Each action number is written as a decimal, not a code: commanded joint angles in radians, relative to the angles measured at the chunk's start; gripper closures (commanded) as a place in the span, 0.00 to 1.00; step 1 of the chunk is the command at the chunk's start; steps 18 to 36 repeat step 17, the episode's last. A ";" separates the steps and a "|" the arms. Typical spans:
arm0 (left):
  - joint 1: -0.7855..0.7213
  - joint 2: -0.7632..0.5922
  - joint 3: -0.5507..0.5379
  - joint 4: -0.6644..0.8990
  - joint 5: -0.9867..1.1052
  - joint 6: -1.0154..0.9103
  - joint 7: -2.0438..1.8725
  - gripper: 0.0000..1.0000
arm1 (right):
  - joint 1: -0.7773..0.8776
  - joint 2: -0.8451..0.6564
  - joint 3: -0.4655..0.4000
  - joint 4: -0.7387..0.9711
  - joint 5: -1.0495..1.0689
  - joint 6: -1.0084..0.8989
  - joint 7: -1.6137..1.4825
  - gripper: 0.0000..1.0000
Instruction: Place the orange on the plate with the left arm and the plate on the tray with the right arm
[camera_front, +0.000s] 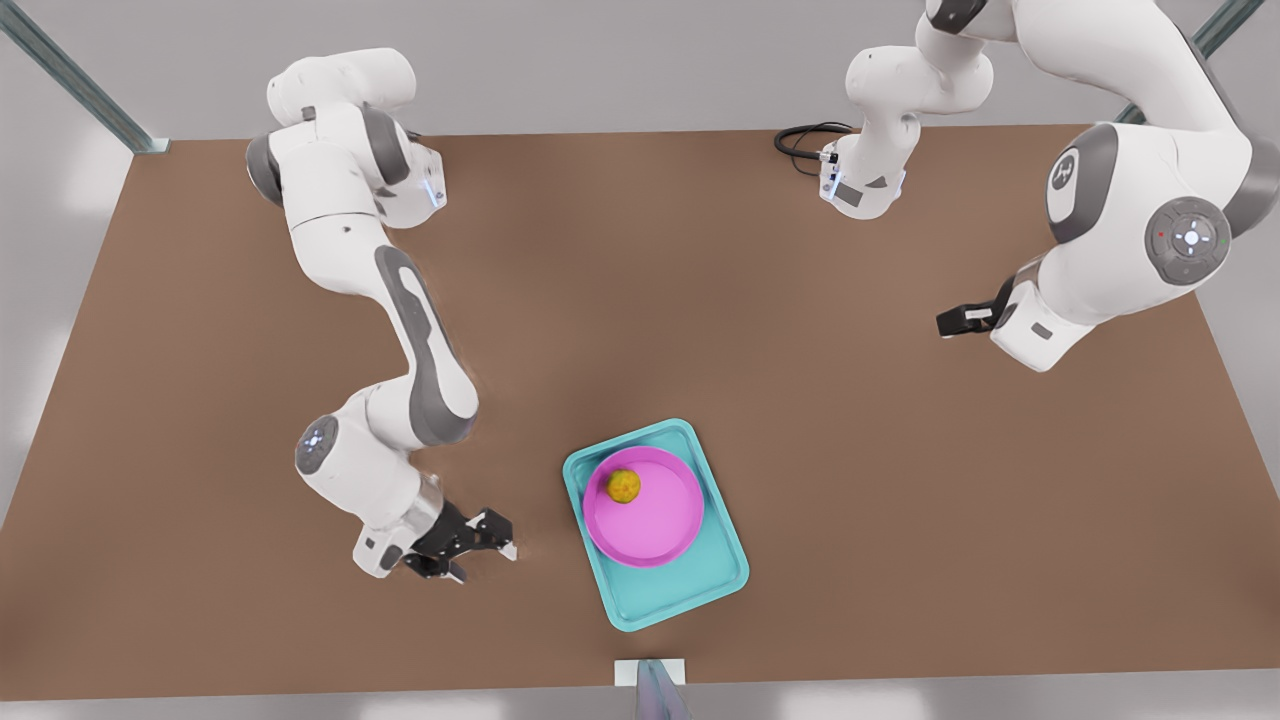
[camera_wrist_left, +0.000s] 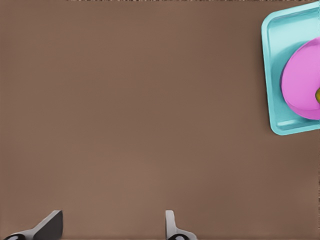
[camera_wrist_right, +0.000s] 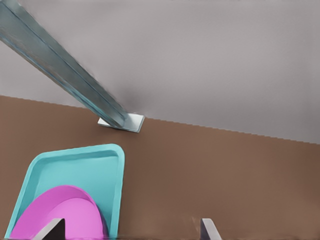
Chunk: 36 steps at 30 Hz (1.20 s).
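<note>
The tray (camera_front: 690, 590) lies on the brown table (camera_front: 800, 400). The pink plate (camera_front: 650, 520) rests inside the tray, toward the end that is farther from the metal post (camera_front: 652, 685). The orange (camera_front: 624, 486) sits on the plate, close to its rim and not in its middle. To my judgement, both placements are done.

The right gripper (camera_front: 485, 562) hangs high over the table, just beside the tray, on the front view's left of it. Its fingers (camera_wrist_right: 207, 230) are spread and hold nothing. The left gripper (camera_front: 948, 322) waits well apart from the tray, and its fingers (camera_wrist_left: 50, 225) are also spread and empty.

The risk I see is with the right gripper. If it swings toward the tray and comes down too low, it may push the tray. The orange could then roll over the low rim of the plate.
</note>
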 joint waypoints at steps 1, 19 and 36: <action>0.000 0.024 0.000 0.035 -0.005 -0.041 -0.001 0.00 | -0.080 -0.054 -0.030 -0.001 -0.236 -0.528 -0.006 0.00; 0.000 0.031 -0.002 0.061 -0.007 -0.089 0.008 0.00 | -0.244 -0.720 -0.078 -0.350 -0.589 -0.868 -0.014 0.00; 0.000 0.031 -0.002 0.061 -0.007 -0.089 0.008 0.00 | -0.244 -0.720 -0.078 -0.350 -0.589 -0.868 -0.014 0.00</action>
